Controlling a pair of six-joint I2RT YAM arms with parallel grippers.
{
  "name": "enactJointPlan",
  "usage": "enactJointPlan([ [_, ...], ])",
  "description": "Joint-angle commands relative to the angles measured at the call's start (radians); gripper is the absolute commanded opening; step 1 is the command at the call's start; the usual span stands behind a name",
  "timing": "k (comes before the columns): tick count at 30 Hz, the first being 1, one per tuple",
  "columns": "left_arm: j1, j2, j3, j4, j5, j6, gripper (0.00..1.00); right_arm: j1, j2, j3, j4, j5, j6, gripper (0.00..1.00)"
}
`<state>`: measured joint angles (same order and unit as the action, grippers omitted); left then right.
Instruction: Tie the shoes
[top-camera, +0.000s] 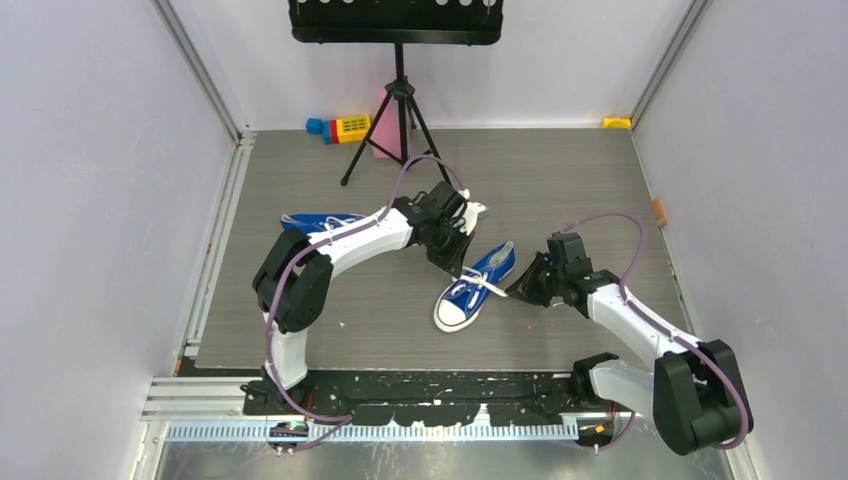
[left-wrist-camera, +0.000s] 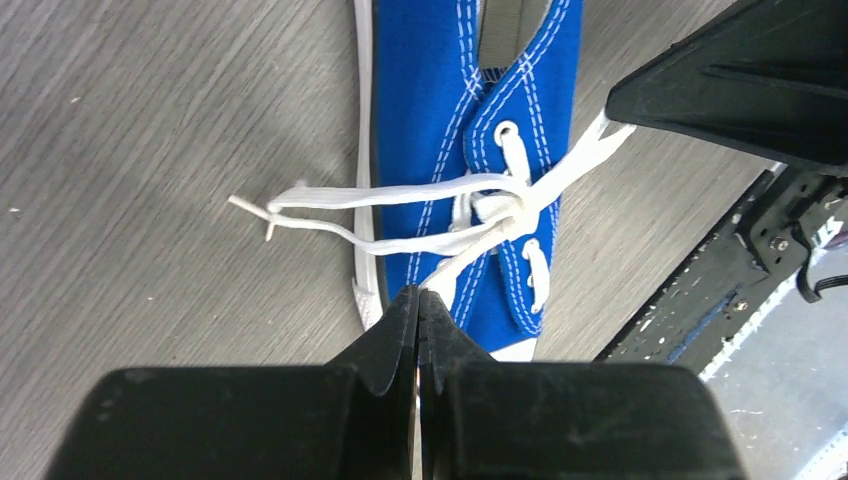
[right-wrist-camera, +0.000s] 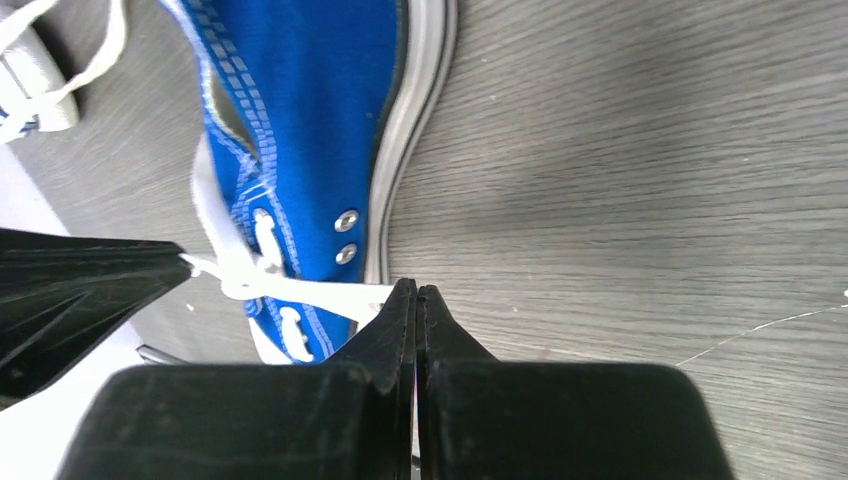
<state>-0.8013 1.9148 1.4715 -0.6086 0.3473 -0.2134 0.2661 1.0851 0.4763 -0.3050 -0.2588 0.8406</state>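
Left fingers (left-wrist-camera: 385, 345) and right fingers (right-wrist-camera: 445, 330) each pinched on lace (left-wrist-camera: 565, 165), tensioning knot (left-wrist-camera: 505, 215) on centre-frame shoe (top-camera: 472, 290), which looks nearly tied; other shoe (top-camera: 318, 221), upper left behind my arm, seemingly left to do.

Words: none can be read.
Numbers: none can be read.
Brands and signs: none can be read in any of the three views.
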Motion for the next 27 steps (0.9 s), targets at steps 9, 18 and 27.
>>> enactJointPlan([
  [9,0.014,0.046,0.007,0.019,-0.195,0.061,0.00,0.052,0.104,0.010,-0.069,0.234,0.020,0.00],
  [18,0.039,0.043,-0.070,0.076,-0.276,0.045,0.00,0.080,0.112,0.022,-0.110,0.361,0.020,0.00],
  [27,0.040,0.079,-0.092,0.080,-0.328,0.024,0.00,0.181,0.128,0.075,-0.176,0.547,0.049,0.00],
])
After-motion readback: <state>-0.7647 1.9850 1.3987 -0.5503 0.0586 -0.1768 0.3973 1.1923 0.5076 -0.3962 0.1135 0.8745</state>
